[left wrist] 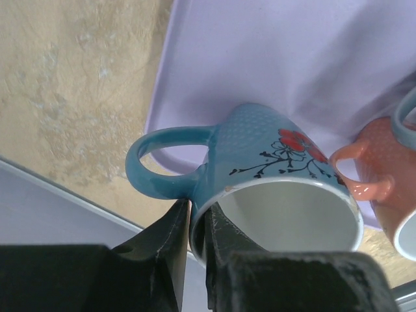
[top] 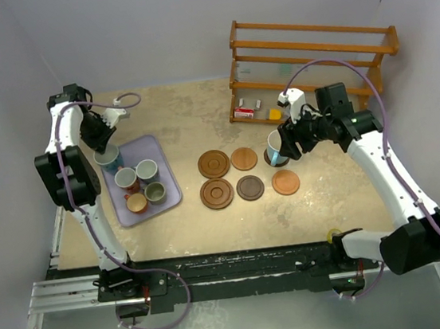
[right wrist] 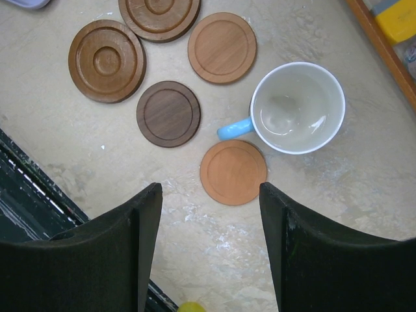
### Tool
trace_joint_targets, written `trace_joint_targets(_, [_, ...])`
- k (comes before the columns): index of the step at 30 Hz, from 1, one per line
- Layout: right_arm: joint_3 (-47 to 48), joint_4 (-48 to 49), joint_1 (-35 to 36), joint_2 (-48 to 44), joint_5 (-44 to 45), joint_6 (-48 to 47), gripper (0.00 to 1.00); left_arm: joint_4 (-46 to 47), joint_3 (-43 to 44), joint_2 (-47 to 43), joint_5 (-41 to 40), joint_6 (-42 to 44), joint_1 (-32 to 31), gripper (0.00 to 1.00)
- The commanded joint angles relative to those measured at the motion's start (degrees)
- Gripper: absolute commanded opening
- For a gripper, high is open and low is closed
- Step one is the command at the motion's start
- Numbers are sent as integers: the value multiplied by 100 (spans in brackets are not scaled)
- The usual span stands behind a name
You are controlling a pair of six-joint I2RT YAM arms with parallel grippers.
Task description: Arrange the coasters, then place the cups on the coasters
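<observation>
While the two arms reach out over the beige table (top: 197,111), the biggest thing on it is the wooden rack (top: 309,41), well to the right of the lavender tray (top: 139,149) and further back. On its lowest shelf sit a red-and-white packet (top: 243,113), its print too small to read, and a small yellow item (top: 275,113).

Just right of the tray, five coasters (top: 216,193) lie flat in two rows. Two grooved ones are nearest the tray, then a plain light one and a dark one, and an orange-brown one (right wrist: 233,171) is furthest from it. Beyond them, away from the tray, stands a light-blue cup (right wrist: 298,107), upright, white inside, its handle turned toward the dark coaster. A dark disc lies under it.

The right gripper (right wrist: 208,192) hangs above that end of the rows with its fingers spread wide and nothing between them.

At the tray's far left corner, the left gripper (left wrist: 198,227) is pinched narrow on the rim of a teal cup (left wrist: 279,162) beside its handle, one finger inside and one outside. That cup bears a painted red flower on black stems. Close beside it is a pink cup (left wrist: 383,169). Three more small cups (top: 155,192) stand on the tray.
</observation>
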Motion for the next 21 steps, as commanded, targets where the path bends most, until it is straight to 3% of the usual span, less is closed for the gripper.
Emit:
trace_joint_targets(1, [10,-36,-6,9,-96,-78,64,326,-239,-442,-372,-818,14,13])
trace_joint_targets(9, [36,-73,1,85,-130,-82,63,459,-620,-828,-631,-1460,22,22])
trace_joint_targets(13, [37,-73,2,52,-134,-85,63,416,-587,-996,-673,-1507,22,35])
trace_joint_targets(17, [37,-75,3,49,-129,-99,63,528,-574,-1291,-428,-1238,5,44])
trace_joint_targets(21, [37,-84,3,58,-122,-103,63,598,-744,-1616,4,-393,-39,50])
